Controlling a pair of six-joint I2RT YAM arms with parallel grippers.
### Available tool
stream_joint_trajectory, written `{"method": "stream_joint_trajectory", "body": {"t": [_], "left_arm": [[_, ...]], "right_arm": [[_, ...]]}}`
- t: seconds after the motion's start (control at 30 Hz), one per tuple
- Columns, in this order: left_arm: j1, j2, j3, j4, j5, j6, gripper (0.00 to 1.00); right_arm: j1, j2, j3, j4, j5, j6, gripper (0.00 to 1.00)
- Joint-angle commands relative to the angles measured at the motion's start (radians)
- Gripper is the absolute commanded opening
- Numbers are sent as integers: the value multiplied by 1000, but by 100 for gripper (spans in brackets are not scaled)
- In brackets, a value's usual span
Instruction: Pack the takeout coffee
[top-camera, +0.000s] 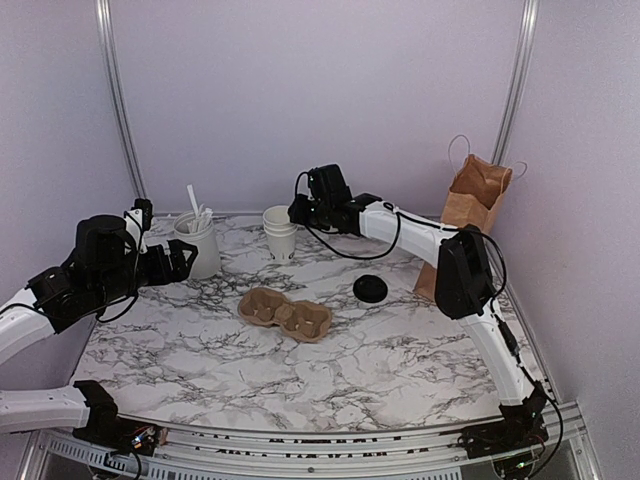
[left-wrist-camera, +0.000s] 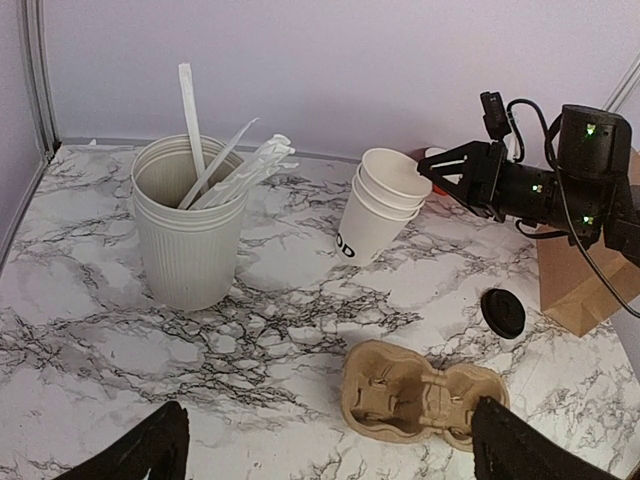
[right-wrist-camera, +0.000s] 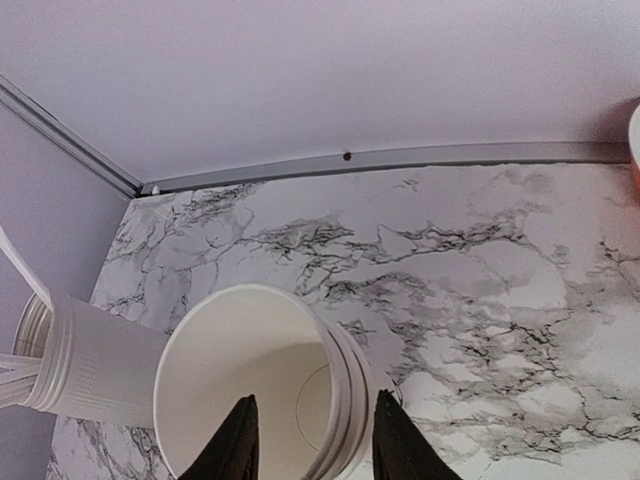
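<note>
While the left pincer (top-camera: 185, 262) hung wide open and empty beside the tall white ribbed utensil holder (left-wrist-camera: 190, 235), the right pincer (right-wrist-camera: 315, 405) stood partly open astride the rim of the short stack of nested white paper cups (top-camera: 281, 232). One finger (right-wrist-camera: 238, 445) was inside the top cup's mouth and the other outside its wall. A gap showed between the inner finger and the paper, so nothing appeared to be gripped.

No lidded coffee was on view. The cups stood at the back of the marble-patterned tabletop (top-camera: 400, 350), between the holder and the brown paper carrier bag (top-camera: 472, 205), and the lowest cup bore dark lettering. The black round plastic lid (top-camera: 370, 288) lay flat by itself, well apart from the stack and near the bag. The brown moulded-pulp cup tray (top-camera: 285, 314) lay nearer the arms.

Handling, as judged: the top cup looked empty, hence very light, thin-walled and easily crushed or tipped, and nested cups might lift together. The rolled rim seemed the stiffest place to take hold, with a light pinch. The lid, thin and low, would want a grip across its edge.
</note>
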Motion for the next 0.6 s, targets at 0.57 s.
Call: {"method": "stream_joint_trajectory", "body": {"t": [0.57], "left_arm": [[0,-13,-7,1,0,1,99]], "right_arm": [[2,51,89,-14,-17,17,27]]}}
